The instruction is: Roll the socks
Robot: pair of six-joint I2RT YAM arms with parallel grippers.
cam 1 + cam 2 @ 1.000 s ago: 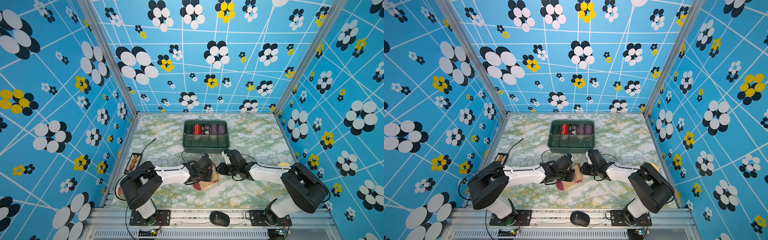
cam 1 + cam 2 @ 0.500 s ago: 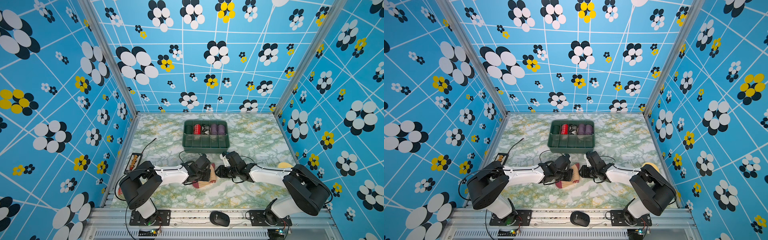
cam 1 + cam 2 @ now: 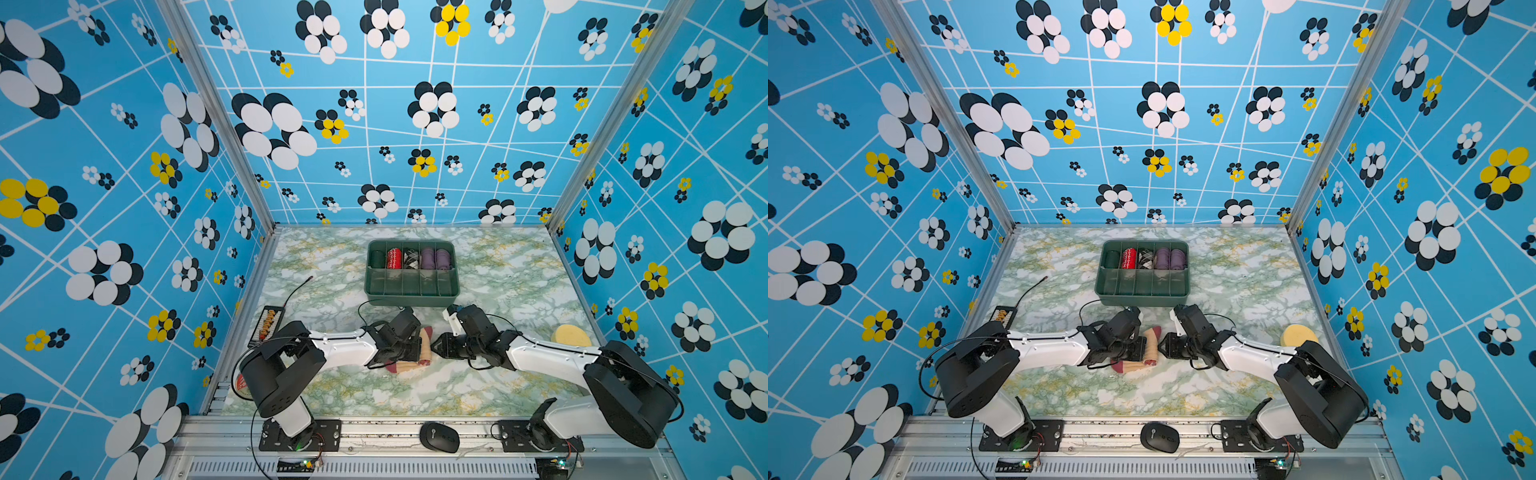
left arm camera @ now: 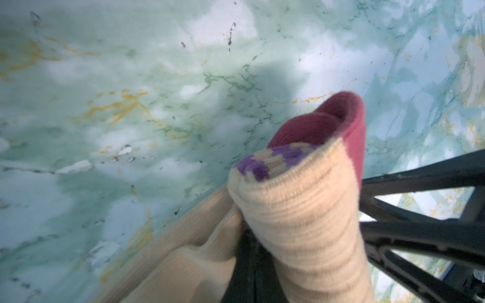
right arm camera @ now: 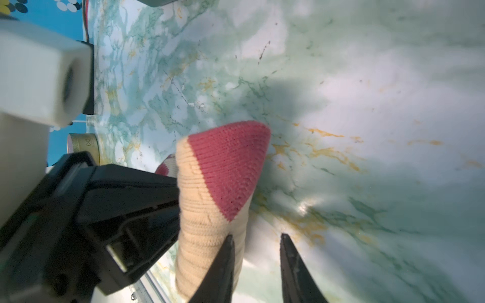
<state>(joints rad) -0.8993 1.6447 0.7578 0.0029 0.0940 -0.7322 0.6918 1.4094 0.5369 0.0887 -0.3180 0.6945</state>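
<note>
Moved since before: the right gripper [image 3: 434,347] has come a little higher and closer to the socks [image 3: 409,366]; its tip is now just beside them.
Left gripper [image 3: 415,349]: the jaws are closed on the tan fabric of the socks, and a folded part of the fabric stands up around the fingers.
Right gripper jaws: a little apart, with only the table visible between them. In the right wrist view one finger [image 5: 225,262] seems to lie against the tan side of the socks.
Socks, place: on the marble table [image 3: 332,270], near its front middle, between the two grippers. They are in front of the green tray [image 3: 411,293] and apart from it.
Socks, look: partly rolled. One maroon end lies flat on the table and another maroon end points up; the purple stripes show in the left wrist view [image 4: 265,162].
Tray: its back row holds a red roll [image 3: 393,257] and purple rolls [image 3: 434,258].
</note>
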